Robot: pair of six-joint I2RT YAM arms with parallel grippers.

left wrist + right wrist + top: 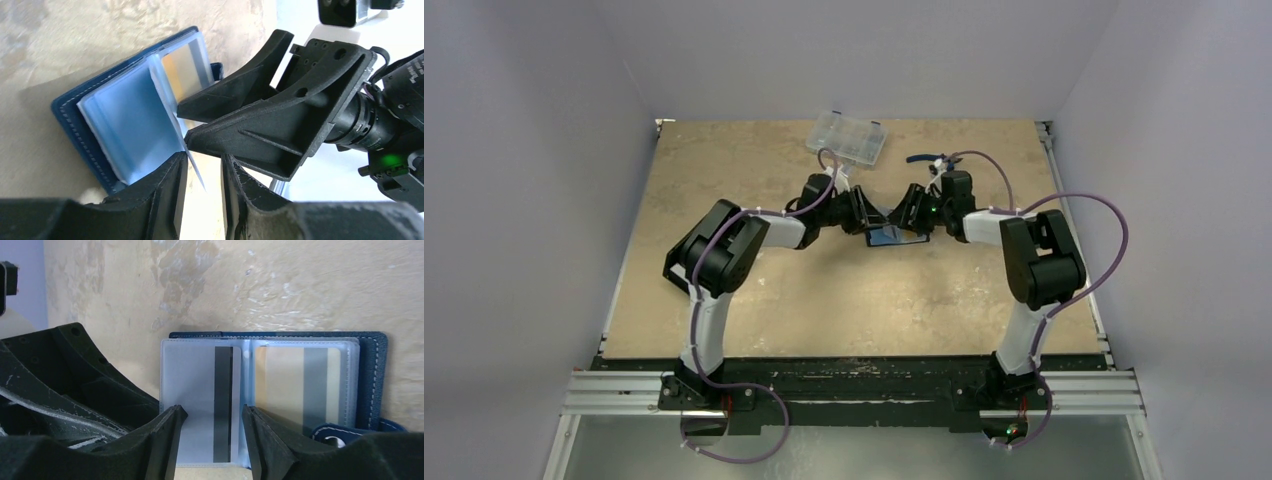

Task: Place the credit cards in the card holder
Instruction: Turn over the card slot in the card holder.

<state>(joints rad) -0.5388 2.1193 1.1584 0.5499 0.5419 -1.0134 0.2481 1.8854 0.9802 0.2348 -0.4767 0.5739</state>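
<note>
The card holder lies open on the table, navy with clear sleeves, its cover edge to the right. A whitish-grey credit card with a dark stripe sits in the left sleeve. A beige card with a grey stripe fills the right sleeve and also shows as the beige card. My right gripper is open, its jaws straddling the striped card's lower end without touching it. My left gripper is open too, with a thin sleeve leaf standing in the gap against one fingertip.
A clear plastic compartment case rests at the back of the table. A blue-handled item lies just behind the right wrist. The two grippers face each other closely over the holder. White walls ring the table.
</note>
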